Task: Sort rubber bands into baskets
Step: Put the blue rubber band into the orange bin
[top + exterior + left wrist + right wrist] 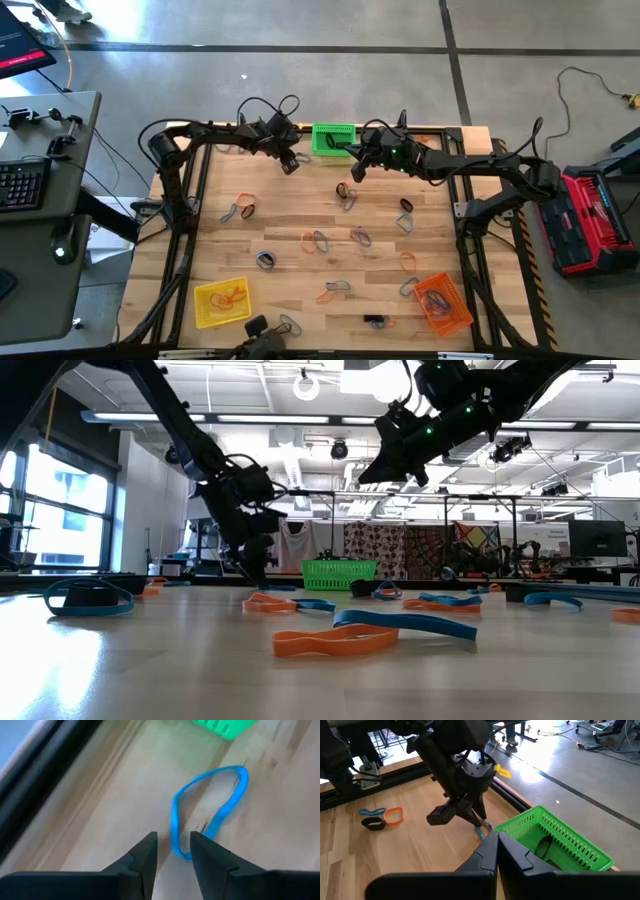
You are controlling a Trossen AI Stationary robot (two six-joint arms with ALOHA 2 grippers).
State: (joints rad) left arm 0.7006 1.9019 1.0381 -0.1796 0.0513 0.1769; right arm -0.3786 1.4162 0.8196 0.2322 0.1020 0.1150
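My left gripper (290, 163) points down at the table's far side, just left of the green basket (334, 137). It is open, and its fingertips (173, 849) stand on either side of one end of a blue rubber band (210, 805) lying flat on the wood. The right wrist view also shows it (481, 831). My right gripper (497, 840) is shut and empty, raised above the table beside the green basket (555, 837), in which a black band (544, 847) lies. Several orange, black and blue bands (318, 240) lie scattered on the table. My left gripper comes from above, pointing down, with the blue band's near end (181, 852) between its two fingertips. The band lies flat and slack on the table. I cannot tell whether the fingers touch it.
The yellow basket (222, 302), holding orange bands, stands at the near left, and the orange basket (443, 303) at the near right. The table's black frame rail runs close behind the left gripper. Loose bands (330, 640) lie across the middle of the table.
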